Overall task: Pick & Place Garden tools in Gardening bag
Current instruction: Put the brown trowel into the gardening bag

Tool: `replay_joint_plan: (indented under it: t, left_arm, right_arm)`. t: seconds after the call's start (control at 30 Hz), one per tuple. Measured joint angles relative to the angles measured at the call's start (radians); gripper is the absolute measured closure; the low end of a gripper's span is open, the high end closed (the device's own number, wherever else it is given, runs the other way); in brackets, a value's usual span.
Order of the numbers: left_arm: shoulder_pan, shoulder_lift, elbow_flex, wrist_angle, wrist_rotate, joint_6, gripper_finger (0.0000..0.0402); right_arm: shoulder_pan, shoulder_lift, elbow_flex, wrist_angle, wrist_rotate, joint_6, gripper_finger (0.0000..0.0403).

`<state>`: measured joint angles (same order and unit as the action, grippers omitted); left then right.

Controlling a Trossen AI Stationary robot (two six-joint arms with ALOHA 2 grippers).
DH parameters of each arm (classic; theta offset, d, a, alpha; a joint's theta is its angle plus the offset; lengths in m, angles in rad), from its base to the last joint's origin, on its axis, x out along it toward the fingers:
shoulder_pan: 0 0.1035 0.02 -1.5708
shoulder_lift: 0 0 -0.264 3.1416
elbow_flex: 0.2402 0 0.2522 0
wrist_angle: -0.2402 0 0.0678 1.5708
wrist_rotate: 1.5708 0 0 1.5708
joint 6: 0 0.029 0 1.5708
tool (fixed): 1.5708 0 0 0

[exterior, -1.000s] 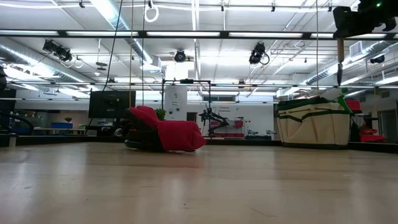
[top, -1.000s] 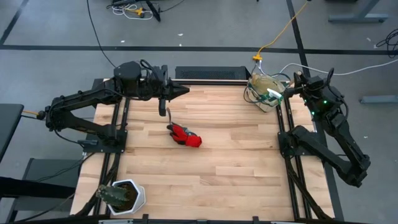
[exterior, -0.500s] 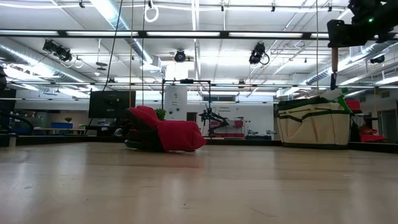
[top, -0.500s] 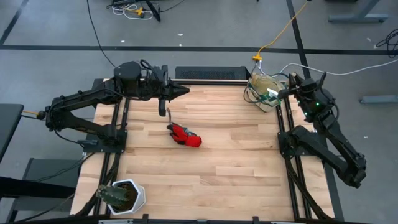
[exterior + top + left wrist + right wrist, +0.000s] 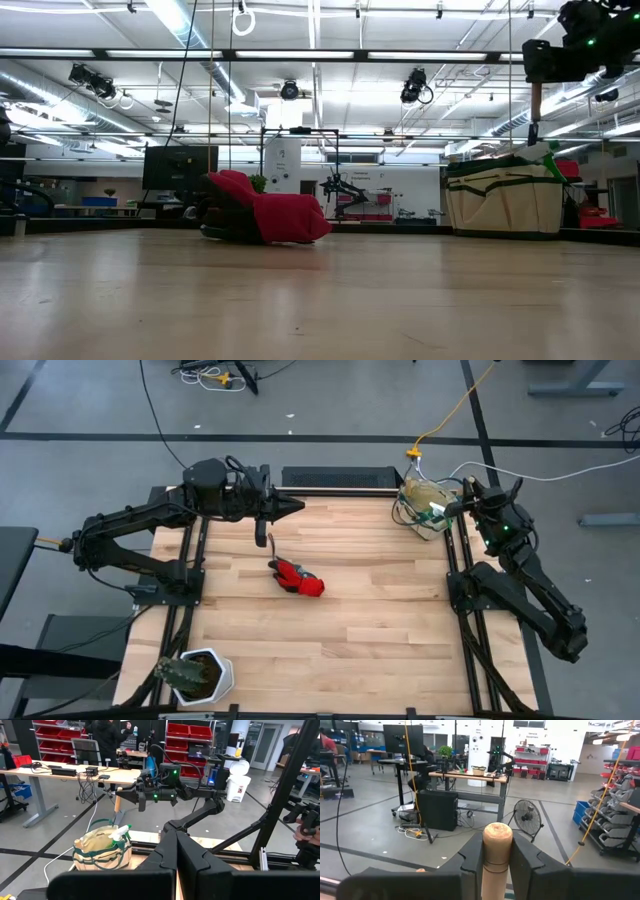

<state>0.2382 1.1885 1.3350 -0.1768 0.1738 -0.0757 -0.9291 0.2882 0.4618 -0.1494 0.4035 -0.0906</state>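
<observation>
Wooden tabletop (image 5: 340, 620): my right gripper (image 5: 449, 508), clamped on a wooden-handled tool (image 5: 496, 855), has shifted over the gardening bag (image 5: 424, 507), ready to drop. Left gripper (image 5: 295, 506) waits clenched; red glove (image 5: 297, 576) remains mid-table.

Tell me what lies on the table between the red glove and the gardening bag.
Nothing: in the high view only bare wood separates the red glove from the gardening bag. The low view shows the same empty stretch.

Wooden table (image 5: 340, 610) carries a red glove (image 5: 298, 577), corner bag (image 5: 425, 507), and seemingly a potted plant (image 5: 196, 675).
</observation>
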Motion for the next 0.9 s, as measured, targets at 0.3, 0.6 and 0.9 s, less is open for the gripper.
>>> replay_joint_plan:
  t: [0.3, 0.6, 0.9]
  left_arm:
    - [0.0, 0.0, 0.0, 0.0, 0.0, 0.0, 0.04]
    - [0.0, 0.0, 0.0, 0.0, 0.0, 0.0, 0.04]
    - [0.0, 0.0, 0.0, 0.0, 0.007, 0.0, 0.04]
  right_arm:
    - [0.0, 0.0, 0.0, 0.001, 0.0, 0.034, 0.034]
    - [0.0, 0.0, 0.0, -0.078, 0.05, 0.05, 0.034]
    - [0.0, 0.007, 0.0, -0.077, 0.061, 0.045, 0.034]
